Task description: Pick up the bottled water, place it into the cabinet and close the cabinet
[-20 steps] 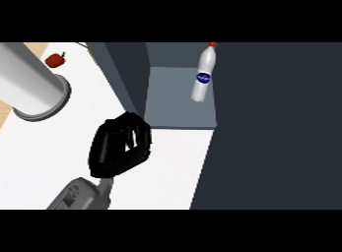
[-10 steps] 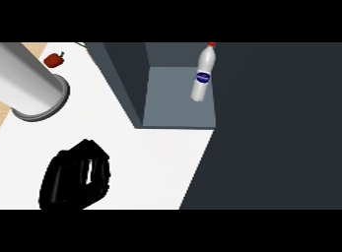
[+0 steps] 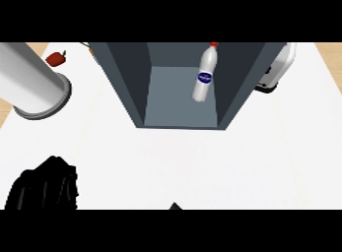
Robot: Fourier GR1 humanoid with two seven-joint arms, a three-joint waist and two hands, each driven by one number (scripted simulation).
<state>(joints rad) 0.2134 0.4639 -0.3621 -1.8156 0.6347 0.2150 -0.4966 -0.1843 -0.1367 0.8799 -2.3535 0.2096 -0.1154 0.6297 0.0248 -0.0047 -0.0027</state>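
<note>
Bottled water [image 3: 205, 75] already stands inside the open cabinet [image 3: 130, 78], up and to the right of the black hand in view, well apart from it. Left to right: black hand [image 3: 44, 187] at the lower left edge, probably the left one, though no forearm shows to confirm it; its fingers look curled and it holds nothing, clenched as far as I can tell. Above it, a white cylinder [image 3: 20, 78] with a small red fruit [image 3: 55, 59] beside it, both up-left of the cabinet. Then the cabinet itself, then a white object [image 3: 275, 69] just past its right wall. Bottle's long axis runs away from the hand, red cap at the far end, slightly tilted. Blue label with white writing, unreadable. Only a tip of the right hand in view, at the bottom edge. Placing looks done; closing remains. Door isn't visible.
</note>
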